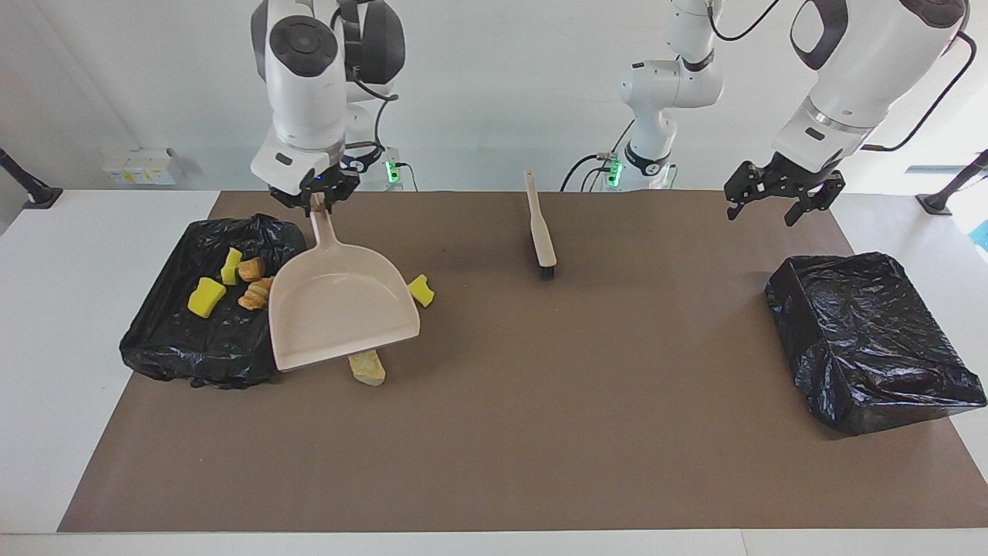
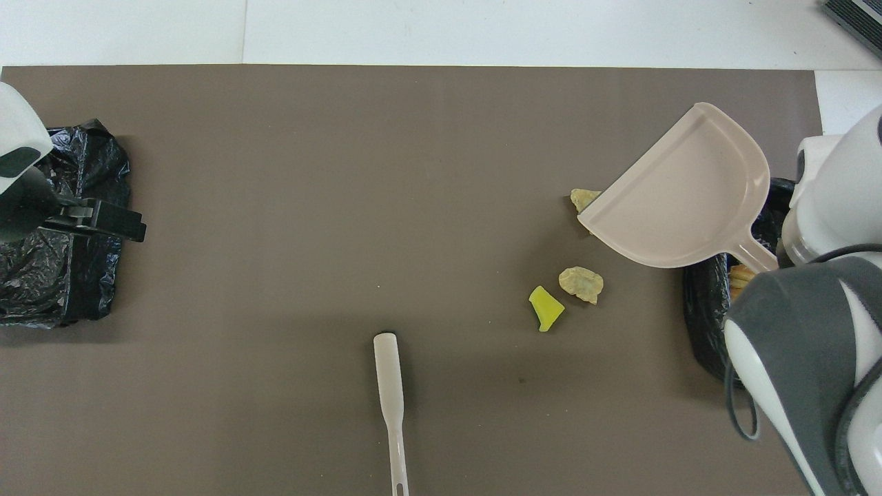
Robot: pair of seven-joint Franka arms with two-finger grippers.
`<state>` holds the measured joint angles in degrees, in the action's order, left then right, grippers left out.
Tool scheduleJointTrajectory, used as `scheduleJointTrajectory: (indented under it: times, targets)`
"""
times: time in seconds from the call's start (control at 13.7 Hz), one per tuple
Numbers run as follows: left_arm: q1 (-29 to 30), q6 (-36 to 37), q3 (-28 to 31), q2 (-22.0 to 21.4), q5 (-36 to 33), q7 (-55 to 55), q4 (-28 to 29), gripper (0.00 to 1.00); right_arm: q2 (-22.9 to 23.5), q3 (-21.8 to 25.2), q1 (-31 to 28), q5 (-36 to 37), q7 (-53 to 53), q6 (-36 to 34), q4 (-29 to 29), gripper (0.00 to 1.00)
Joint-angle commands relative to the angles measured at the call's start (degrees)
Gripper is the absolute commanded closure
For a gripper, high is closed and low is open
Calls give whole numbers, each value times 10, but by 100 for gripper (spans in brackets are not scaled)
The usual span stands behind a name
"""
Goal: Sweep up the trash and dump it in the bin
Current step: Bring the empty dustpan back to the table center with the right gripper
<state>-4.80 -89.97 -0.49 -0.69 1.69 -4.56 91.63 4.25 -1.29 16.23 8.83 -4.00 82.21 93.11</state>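
- The right gripper (image 1: 318,202) has its fingers pinched on the handle of the beige dustpan (image 1: 340,309), which hangs tilted, its open lip low and over the brown surface (image 1: 540,432) beside the black-lined bin (image 1: 208,324) at the right arm's end.
- Four scraps already lie in that bin: two yellow sponge pieces (image 1: 206,297) and two orange bread lumps (image 1: 255,293).
- Three remain on the surface, apparently: a yellow sponge wedge (image 2: 546,308) and a pale lump (image 2: 581,283) just beside the pan on its robot side, and a tan lump (image 1: 367,367) peeking out under the lip.
- The brush (image 1: 540,228) lies with its long axis pointing away from the robots, mid-table, between the arms.
- The left gripper (image 1: 779,197) waits, fingers spread, over the surface near the second lined bin (image 1: 872,340); it seems the freer arm to fetch the brush.
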Motion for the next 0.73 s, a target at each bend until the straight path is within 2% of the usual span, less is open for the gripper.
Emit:
scheduleJointTrajectory:
  times: [0.0,0.07,0.22,0.29,0.44,0.51,0.66]
  targets:
    - [9,8,-1,-15,-8,-2,12,0,96,0,60,-66,-175,8,-98,100]
    - [8,8,-2,-14,-8,0,11,0,114,1,76,-97,-219,40,-108,100]
    - [-1,7,-5,-14,-9,1,10,0,120,1,79,-189,-239,140,-102,100]
    - [-2,6,-7,-13,-9,2,9,0,143,0,82,-197,-243,159,-107,100]
    - [-2,14,-9,-15,-8,7,10,0,203,-2,140,-197,-269,231,-119,100]
    - [-3,14,-9,-15,-6,8,11,0,231,-2,150,-196,-275,251,-132,100]
    - [-3,10,-10,-15,-5,3,11,0,277,-1,165,-191,-276,250,-178,100]
